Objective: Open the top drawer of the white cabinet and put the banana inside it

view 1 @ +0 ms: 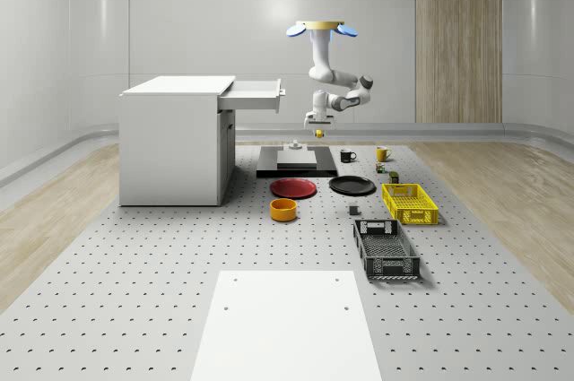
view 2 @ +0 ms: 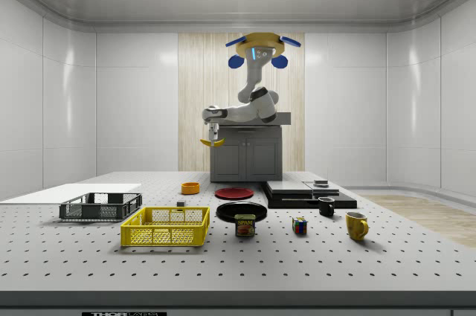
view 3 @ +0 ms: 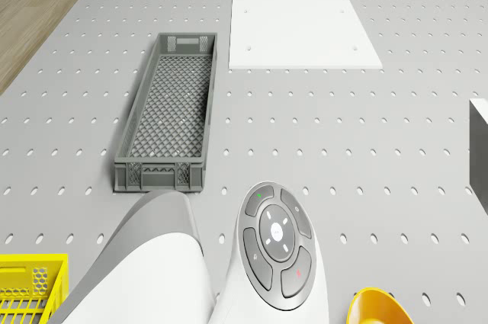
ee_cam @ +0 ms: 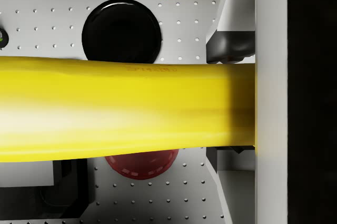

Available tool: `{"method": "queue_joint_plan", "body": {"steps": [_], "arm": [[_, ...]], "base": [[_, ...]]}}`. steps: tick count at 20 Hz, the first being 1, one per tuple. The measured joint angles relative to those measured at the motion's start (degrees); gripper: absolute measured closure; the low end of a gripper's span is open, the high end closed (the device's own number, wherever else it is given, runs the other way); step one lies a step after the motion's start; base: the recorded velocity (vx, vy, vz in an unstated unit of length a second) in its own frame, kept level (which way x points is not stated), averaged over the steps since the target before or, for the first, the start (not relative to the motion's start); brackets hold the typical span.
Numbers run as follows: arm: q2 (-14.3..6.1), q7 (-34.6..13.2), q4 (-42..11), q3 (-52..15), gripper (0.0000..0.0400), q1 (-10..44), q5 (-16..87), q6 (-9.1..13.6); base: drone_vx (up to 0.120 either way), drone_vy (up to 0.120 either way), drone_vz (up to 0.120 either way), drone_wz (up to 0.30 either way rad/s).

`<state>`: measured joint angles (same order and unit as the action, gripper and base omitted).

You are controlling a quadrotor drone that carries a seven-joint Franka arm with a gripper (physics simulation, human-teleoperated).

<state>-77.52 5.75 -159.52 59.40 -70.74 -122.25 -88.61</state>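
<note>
Room: pale panelled walls, one wooden wall panel, wood floor around a grey perforated surface.
Surface contents: white cabinet at the whole-scene view's left; black slab beside it; red plate, black plate, orange bowl, yellow basket, grey crate, white board nearest the camera.
Small items: black mug, yellow mug, tin and coloured cube (clearest in the side view).
Top drawer: pulled out from the cabinet, projecting toward the whole-scene view's right.
Drone: hovering in the air, above the black slab, just right of the open drawer in the whole-scene view.
Arm: hanging down, elbow bent, wrist pointing downward.
Tool: closed on the banana, below drawer level and above the slab.
Banana: held aloft crosswise between the fingers, clear of the surface, outside the drawer; seen in the side view as a yellow curve under the wrist.
Beneath the banana (wrist view): black plate and red plate on the surface.
</note>
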Motion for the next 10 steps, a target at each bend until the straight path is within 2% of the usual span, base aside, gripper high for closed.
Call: {"method": "queue_joint_plan", "body": {"steps": [2,4,6,8,10], "arm": [[0.1,-0.05,-0.01,-0.03,0.0199,0.07,-0.06,0.1],[0.21,-0.11,-0.02,-0.06,0.0199,0.13,-0.12,0.19],[0.31,-0.16,-0.03,-0.09,0.0199,0.2,-0.17,0.29],[0.41,-0.21,-0.05,-0.12,0.0199,0.26,-0.23,0.38],[0.5,-0.26,-0.06,-0.14,0.0199,0.32,-0.28,0.47]], "base": [[-0.12,-0.12,0.12,0.0],[-0.12,0.0,0.12,0.0],[-0.12,-0.1,0.12,0.0],[-0.12,-0.02,0.12,0.0],[-0.12,-0.1,0.12,0.0]]}}
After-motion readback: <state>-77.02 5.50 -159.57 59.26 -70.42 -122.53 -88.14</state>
